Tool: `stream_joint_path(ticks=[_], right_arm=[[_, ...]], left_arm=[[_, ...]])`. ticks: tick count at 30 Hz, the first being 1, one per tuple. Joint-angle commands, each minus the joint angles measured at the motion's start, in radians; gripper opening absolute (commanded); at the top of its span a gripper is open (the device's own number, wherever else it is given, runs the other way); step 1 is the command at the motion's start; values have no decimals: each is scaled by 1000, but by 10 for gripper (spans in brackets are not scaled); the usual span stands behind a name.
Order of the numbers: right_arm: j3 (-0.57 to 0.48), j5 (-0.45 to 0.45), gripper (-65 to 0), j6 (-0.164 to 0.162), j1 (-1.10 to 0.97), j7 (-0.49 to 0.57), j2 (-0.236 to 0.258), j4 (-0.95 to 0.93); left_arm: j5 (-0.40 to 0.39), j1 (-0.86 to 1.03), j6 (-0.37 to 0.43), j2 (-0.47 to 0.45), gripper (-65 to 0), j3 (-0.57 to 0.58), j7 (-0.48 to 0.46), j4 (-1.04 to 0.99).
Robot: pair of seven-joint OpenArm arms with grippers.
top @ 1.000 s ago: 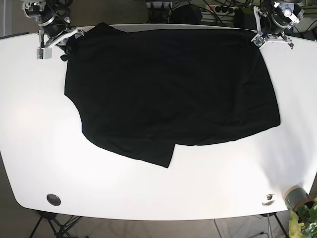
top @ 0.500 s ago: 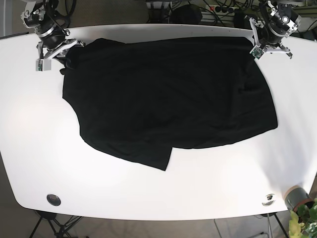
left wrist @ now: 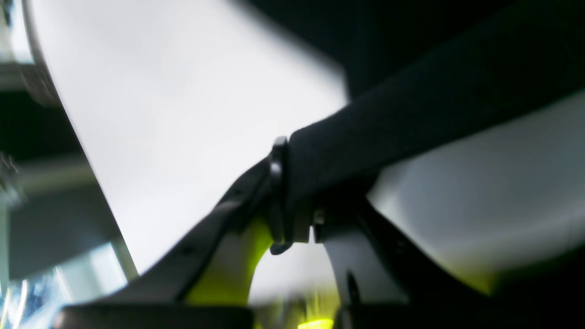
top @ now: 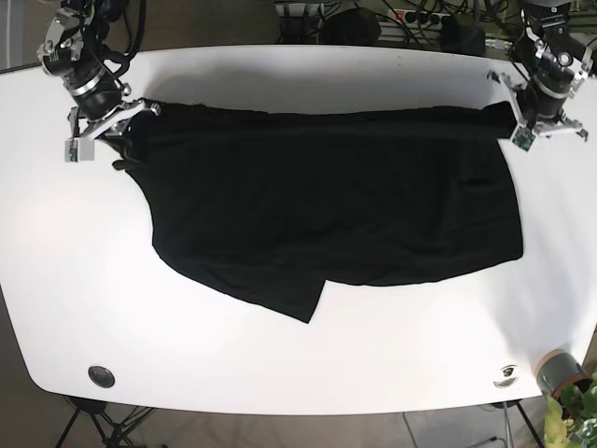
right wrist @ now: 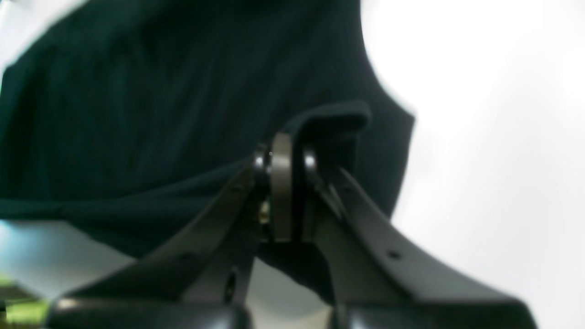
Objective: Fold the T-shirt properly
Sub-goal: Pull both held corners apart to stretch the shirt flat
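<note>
The black T-shirt (top: 326, 205) lies spread over the white table (top: 280, 364), its far edge lifted and pulled taut between the two grippers. My left gripper (top: 511, 117), on the right of the base view, is shut on the shirt's far right corner; the left wrist view shows its jaws closed on black cloth (left wrist: 411, 123). My right gripper (top: 131, 117), on the left of the base view, is shut on the far left corner; the right wrist view shows the cloth (right wrist: 183, 114) pinched between its fingers (right wrist: 281, 183). A folded flap (top: 298, 294) points toward the near edge.
Cables and a power strip (top: 410, 17) lie behind the table's far edge. A grey pot with a green plant (top: 564, 387) stands at the near right corner. A black round grommet (top: 101, 376) and a small silver fitting (top: 506, 373) sit near the front edge.
Both grippers have drawn the shirt's far edge toward the near side of the table and apart. The far edge now runs straight and taut, and white table shows behind it.
</note>
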Motion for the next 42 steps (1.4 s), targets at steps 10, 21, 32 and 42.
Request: stream_joint_path(ticks=[10, 21, 32, 42], right_arm=[[-6, -87, -628, 4, 257, -127, 14, 15], [-55, -234, -628, 4, 482, -168, 53, -2], [-71, -308, -628, 6, 616, -168, 96, -8], [-61, -300, -628, 9, 564, -193, 97, 10]], left_arm=[[15, -305, 12, 83, -650, 63, -2, 12], [16, -506, 12, 66, -650, 213, -2, 8], [16, -660, 12, -111, -650, 385, -2, -38], [10, -568, 12, -168, -650, 420, 0, -43]])
